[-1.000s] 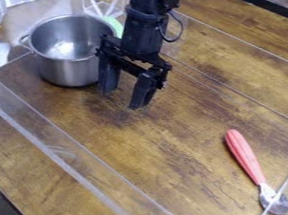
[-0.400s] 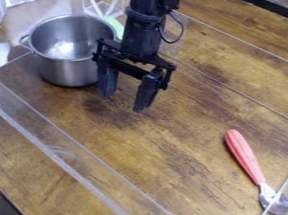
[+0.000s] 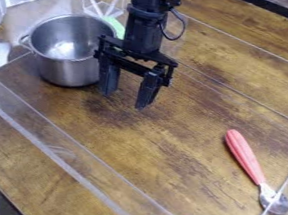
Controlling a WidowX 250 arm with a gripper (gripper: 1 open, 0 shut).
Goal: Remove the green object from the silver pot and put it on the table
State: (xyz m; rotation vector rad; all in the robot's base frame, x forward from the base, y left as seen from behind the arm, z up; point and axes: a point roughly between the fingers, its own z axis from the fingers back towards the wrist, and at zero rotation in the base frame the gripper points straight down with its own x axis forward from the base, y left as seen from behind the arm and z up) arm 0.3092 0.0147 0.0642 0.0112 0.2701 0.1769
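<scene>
Not a lot has moved since the earlier frame tbh: the gripper (image 3: 126, 98) has barely changed, its 2 fingers still sit side by side, left and right, and the silver pot (image 3: 67, 50), the red-handled tool (image 3: 245, 158) and the table (image 3: 138, 169) look the same as they did. The jaws are apart, with a gap between the 2 fingertips, and I can't see anything held in there. As for the green object, I can just pick it out behind the pot's far rim, next to the arm. The task says it's in the pot, but all I can see inside is shiny steel, and its long axis is anyone's guess. What the next move hangs on is that the pot is to the left of the gripper, just beside it, with the left finger close to the pot's right side and both fingertips lower than the rim. So with the lump already out, my guess is the arm has no need to slide left over the mouth and come down inside. Going straight left from here would probably shove the pot. There's only 1 arm, so no choice about who reaches. I'd call it the late stage, the green object already out on the table behind the pot as far as I can tell.
</scene>
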